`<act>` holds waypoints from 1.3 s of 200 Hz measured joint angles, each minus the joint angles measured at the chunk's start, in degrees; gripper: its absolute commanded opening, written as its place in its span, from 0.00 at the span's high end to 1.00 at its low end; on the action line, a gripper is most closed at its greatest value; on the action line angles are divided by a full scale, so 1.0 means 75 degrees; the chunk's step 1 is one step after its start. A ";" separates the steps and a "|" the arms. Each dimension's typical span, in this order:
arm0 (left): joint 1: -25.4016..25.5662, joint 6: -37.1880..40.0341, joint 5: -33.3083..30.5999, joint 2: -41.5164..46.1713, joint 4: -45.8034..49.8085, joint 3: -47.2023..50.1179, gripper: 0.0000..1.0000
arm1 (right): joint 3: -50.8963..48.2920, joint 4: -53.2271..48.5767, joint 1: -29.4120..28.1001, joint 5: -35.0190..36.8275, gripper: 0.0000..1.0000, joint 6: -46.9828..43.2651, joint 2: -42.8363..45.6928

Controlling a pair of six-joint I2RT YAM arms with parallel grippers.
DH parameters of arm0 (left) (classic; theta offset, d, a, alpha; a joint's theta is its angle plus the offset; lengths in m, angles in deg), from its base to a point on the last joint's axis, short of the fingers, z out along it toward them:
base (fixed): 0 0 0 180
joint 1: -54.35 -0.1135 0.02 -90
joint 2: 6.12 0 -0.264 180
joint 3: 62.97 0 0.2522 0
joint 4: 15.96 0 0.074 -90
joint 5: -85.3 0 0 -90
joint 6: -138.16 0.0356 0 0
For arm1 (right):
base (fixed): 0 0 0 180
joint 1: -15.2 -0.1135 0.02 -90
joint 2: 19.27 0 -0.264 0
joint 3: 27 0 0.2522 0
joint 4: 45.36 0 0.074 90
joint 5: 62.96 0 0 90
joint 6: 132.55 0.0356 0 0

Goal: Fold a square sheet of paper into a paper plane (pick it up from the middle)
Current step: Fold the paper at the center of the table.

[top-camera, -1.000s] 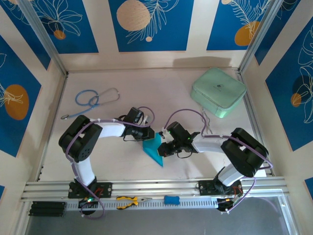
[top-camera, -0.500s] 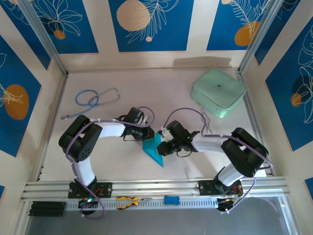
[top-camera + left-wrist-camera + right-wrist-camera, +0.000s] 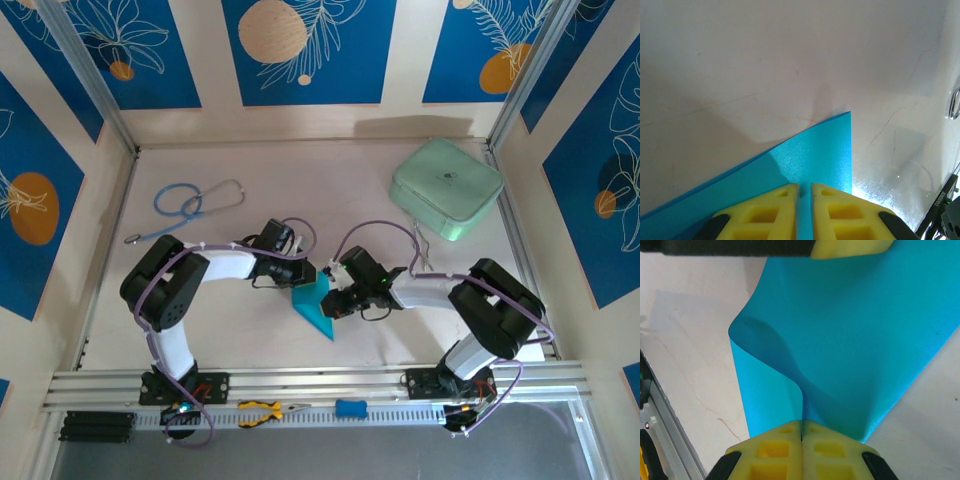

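Note:
The cyan-blue sheet of paper (image 3: 320, 312) lies mid-table as a pointed triangular shape, its tip toward the near edge. My left gripper (image 3: 304, 279) rests on its upper left part. In the left wrist view the left gripper (image 3: 804, 210) has its jaws a narrow slit apart, with the flat paper (image 3: 815, 150) under them and nothing pinched between. My right gripper (image 3: 335, 299) is at the paper's right side. In the right wrist view the right gripper (image 3: 802, 432) is shut on a raised, curled fold of the paper (image 3: 865, 330). A left finger (image 3: 850, 246) presses on the paper's far part.
A mint-green case (image 3: 446, 187) sits at the back right and a blue-tubed stethoscope (image 3: 190, 205) at the back left. Yellow-handled pliers (image 3: 262, 409) and a small blue block (image 3: 350, 408) lie on the front rail. Walls close in the table on three sides.
The right gripper has edged slightly left with the pinched fold. The left arm and the paper's outline look the same.

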 measured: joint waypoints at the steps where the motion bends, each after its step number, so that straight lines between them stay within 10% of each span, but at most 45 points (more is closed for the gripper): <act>1: 0.0000 0.0000 0.0000 0.0000 0.0000 0.0000 0.83 | 0.0000 0.0000 0.0000 0.0000 0.94 0.0000 -0.0003; 260: 0.0000 0.0204 -0.0358 0.0108 0.0778 -0.0609 0.74 | -0.0058 0.0245 -0.0003 0.0087 0.95 0.0122 -0.0213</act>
